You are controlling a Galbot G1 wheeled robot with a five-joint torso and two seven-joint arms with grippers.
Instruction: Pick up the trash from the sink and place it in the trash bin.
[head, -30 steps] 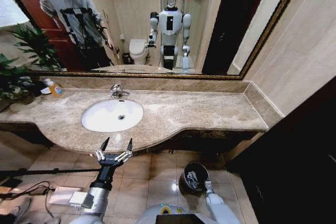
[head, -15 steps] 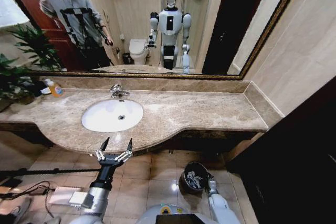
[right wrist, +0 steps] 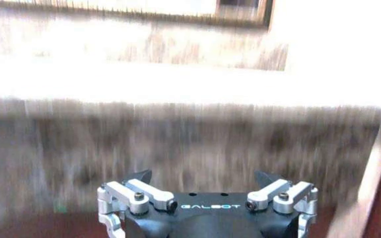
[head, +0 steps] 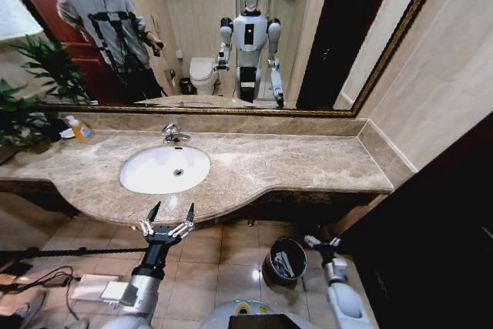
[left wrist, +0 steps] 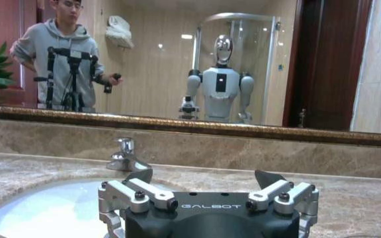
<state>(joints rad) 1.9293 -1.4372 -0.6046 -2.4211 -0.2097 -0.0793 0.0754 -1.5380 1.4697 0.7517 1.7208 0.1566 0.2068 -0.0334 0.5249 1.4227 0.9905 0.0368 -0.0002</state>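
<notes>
Right gripper (head: 322, 243), fingers spread and empty, has swung off the small round black trash bin (head: 286, 260) w/ the shiny rim; a sec ago it hung right over the bin mouth, now it sits just beside the rim on the robot's right, up toward the worktop's front edge. In the right wrist view it (right wrist: 204, 179) faces the marble front of the worktop, jaws apart, nothing between them.

White tube-and-packet trash (head: 283, 266) lies inside the bin on the floor, below the worktop's front edge. You can't count the pieces from here.

White oval sink (head: 165, 169) w/ chrome faucet (head: 172, 134), set toward the left end of the beige-brown marble worktop (head: 293, 166), looks bare, no trash visible in the basin. So the drop reads as done, and prob the last one, though the near wall of the basin is hidden from the left wrist view.

Left gripper (head: 169, 217) is parked at the worktop's front edge before the sink, fingers spread wide, holding nothing; same pose as before. Orange-yellow soap bottle (head: 81, 130) stands near the far left corner, not your concern.
</notes>
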